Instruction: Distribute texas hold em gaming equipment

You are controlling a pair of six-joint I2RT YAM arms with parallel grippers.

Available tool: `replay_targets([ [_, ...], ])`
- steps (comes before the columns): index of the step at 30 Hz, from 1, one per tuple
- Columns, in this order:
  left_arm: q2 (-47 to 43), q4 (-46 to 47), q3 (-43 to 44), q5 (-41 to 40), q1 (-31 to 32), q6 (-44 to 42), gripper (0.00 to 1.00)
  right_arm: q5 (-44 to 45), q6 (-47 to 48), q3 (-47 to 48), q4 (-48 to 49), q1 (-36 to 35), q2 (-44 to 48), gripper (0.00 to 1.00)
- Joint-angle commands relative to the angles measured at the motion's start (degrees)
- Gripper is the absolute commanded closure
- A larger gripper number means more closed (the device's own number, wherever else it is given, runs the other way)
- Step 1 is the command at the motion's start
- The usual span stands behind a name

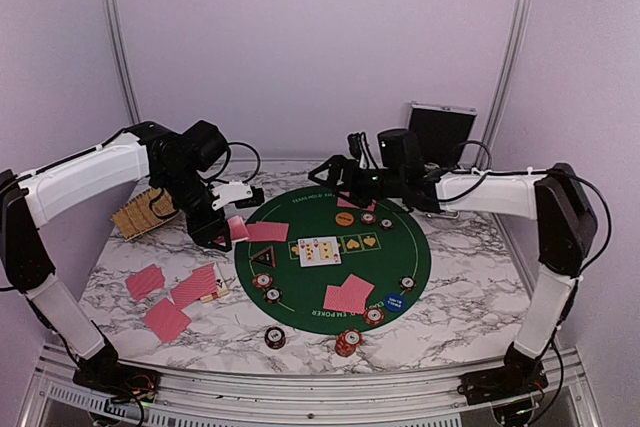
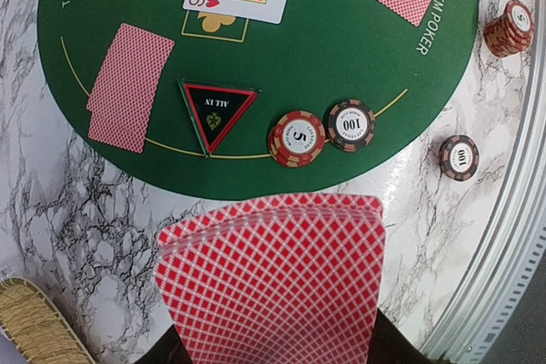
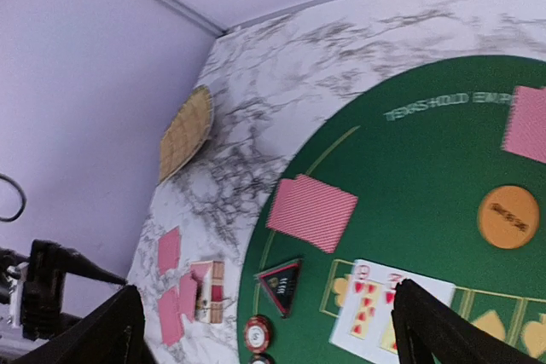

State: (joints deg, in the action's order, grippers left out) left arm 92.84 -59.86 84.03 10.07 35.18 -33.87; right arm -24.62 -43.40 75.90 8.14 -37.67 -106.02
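My left gripper (image 1: 213, 227) is shut on a fanned stack of red-backed cards (image 2: 273, 279), held over the marble just left of the green mat (image 1: 330, 262). On the mat lie face-up cards (image 1: 319, 250), a black triangular marker (image 1: 262, 257), an orange disc (image 1: 345, 218), a blue disc (image 1: 394, 301), face-down card pairs (image 1: 267, 232) (image 1: 348, 294) and striped chips (image 1: 262, 281). My right gripper (image 1: 340, 173) is open and empty above the mat's far edge; its fingers (image 3: 426, 330) frame the marker (image 3: 281, 285) in the right wrist view.
A straw basket (image 1: 140, 212) sits at the far left. A silver case (image 1: 440, 132) stands at the back right. Loose cards (image 1: 145, 281) and a small box (image 1: 217, 289) lie on the marble left of the mat. Chips (image 1: 275, 337) (image 1: 348, 342) sit by the front edge.
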Motion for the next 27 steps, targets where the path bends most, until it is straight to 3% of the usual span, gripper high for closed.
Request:
replay_targets([
  [1,-2.3,-1.1,-0.4,0.6,-0.2,-0.8,0.44,26.0,13.7,8.7,-19.6,-3.5,2.8,0.01],
  [3,-2.4,-1.0,-0.9,0.5,-0.2,-1.2,0.45,35.4,17.6,20.9,-32.0,-5.6,-0.8,0.01],
  [5,-2.0,-1.1,-0.8,0.3,-0.2,-1.2,0.45,42.5,17.6,20.9,-32.8,-6.6,0.0,0.01],
  [6,-1.9,-1.1,-0.6,0.5,-0.2,-1.1,0.45,41.7,13.4,18.1,-31.0,-4.9,1.6,0.01],
  [8,-2.0,-1.1,-0.5,0.6,-0.2,-1.1,0.45,32.0,3.4,11.1,-29.2,1.7,4.2,0.01],
  [9,-2.1,-1.1,-0.4,0.7,-0.2,-1.1,0.46,21.0,-0.5,6.3,-25.6,6.4,5.5,0.01],
  [10,-2.2,-1.1,-0.5,0.7,-0.2,-1.2,0.46,13.7,-3.3,-0.5,-17.0,9.6,7.5,0.01],
  [11,-2.3,-1.1,-0.6,0.7,-0.2,-1.2,0.46,12.4,-4.7,-6.4,-7.5,10.5,9.9,0.01],
  [12,-2.3,-1.1,-0.6,0.8,-0.2,-1.2,0.46,15.4,-2.1,-7.1,-5.6,9.4,11.1,0.01],
  [14,-2.2,-1.0,-0.6,0.7,-0.2,-1.2,0.46,19.2,5.9,2.6,-19.7,5.0,7.2,0.01],
  [16,-1.8,-1.0,-0.3,1.0,-0.2,-1.2,0.46,17.2,8.7,8.6,-23.4,0.8,2.3,0.01],
  [27,-1.4,-0.9,0.6,1.2,0.0,-0.8,0.46,-3.3,-5.0,2.5,-4.7,-7.3,-2.7,0.06],
])
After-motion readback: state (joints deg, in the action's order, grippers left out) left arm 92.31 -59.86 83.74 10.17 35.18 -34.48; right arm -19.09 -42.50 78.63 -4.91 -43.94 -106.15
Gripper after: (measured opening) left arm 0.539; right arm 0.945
